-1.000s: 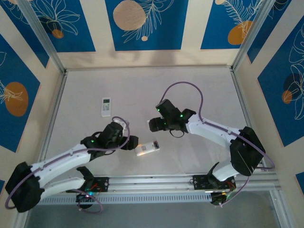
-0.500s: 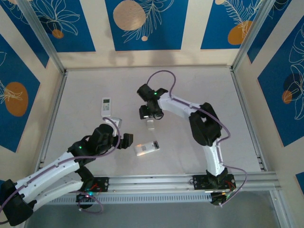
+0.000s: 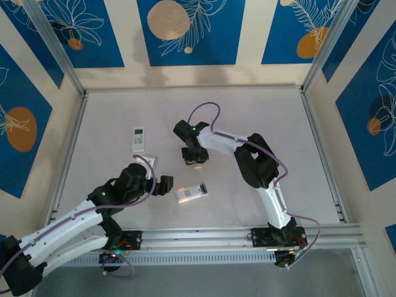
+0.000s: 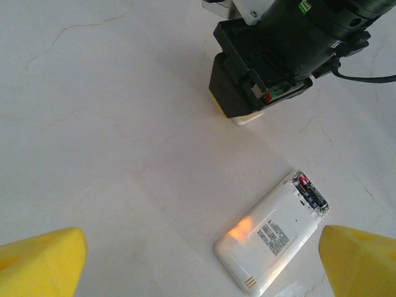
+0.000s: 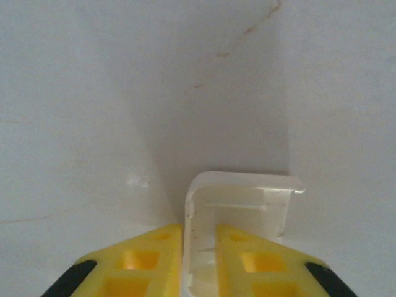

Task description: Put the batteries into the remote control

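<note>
Pale table (image 3: 266, 117), batteries (image 4: 311, 192) before wide left end effector (image 4: 201, 260), right end effector (image 5: 198, 249) pinching cover (image 5: 247, 197)

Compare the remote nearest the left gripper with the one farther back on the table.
The near remote lies back up, while the far remote lies face up, showing screen and buttons. The near remote's battery bay is uncovered, with batteries showing; the far remote's back is hidden. The near remote lies roughly crosswise, the far remote lengthwise, pointing away from the arms. Both are white, slim, flat on the table and ungripped.
</note>
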Robot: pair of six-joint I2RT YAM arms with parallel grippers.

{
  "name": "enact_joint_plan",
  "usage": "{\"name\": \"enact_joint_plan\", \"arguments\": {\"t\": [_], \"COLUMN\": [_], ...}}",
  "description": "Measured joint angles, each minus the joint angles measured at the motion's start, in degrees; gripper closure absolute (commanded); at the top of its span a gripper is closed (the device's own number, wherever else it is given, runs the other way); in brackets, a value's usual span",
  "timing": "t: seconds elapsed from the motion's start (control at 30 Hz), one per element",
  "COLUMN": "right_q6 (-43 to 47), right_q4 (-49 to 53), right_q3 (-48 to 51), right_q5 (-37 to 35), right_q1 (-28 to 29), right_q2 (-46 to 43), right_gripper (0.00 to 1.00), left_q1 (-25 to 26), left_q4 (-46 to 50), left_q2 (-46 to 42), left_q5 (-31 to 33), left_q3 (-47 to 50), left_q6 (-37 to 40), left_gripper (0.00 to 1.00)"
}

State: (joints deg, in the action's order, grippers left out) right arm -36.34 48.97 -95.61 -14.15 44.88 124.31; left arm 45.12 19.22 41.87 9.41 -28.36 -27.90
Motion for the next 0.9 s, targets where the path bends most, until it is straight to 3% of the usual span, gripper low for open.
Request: {"name": "enact_joint_plan", "arguments": {"t": [0.07, 0.23, 0.37, 0.57, 0.7, 0.9], "right_q6": [0.31, 0.74, 1.36, -0.68, -0.68, -0.90], "right_q4": [-0.13, -2.36, -9.38, -23.65, -27.85, -31.34], "right_q3": [0.02, 2.58, 15.82, 30.93, 33.88, 36.30], "right_q5": [0.66, 5.14, 13.99, 33.24, 40.94, 47.93], "right_q1": [-0.02, -1.01, -4.07, -14.34, -14.36, -14.56], "right_q2": [-0.07, -3.52, -21.22, -49.22, -55.19, -58.71], "right_gripper": [1.00, 1.00, 1.00, 0.98, 0.98, 0.97], "left_q1": [-0.02, -0.11, -0.11, -0.11, -0.11, -0.74], "left_q4": [-0.59, -7.89, -23.69, -40.00, -47.87, -55.80], "left_q2": [0.02, -0.24, 0.68, 12.72, 20.48, 26.10], "left_q5": [-0.52, -3.89, -9.77, -23.39, -29.20, -32.85], "left_q3": [0.31, 3.39, 8.26, 2.93, -4.55, -10.38], "left_q6": [0.35, 5.92, 17.35, 34.51, 38.45, 38.32], "left_gripper": [0.01, 0.00, 0.07, 0.01, 0.00, 0.01]}}
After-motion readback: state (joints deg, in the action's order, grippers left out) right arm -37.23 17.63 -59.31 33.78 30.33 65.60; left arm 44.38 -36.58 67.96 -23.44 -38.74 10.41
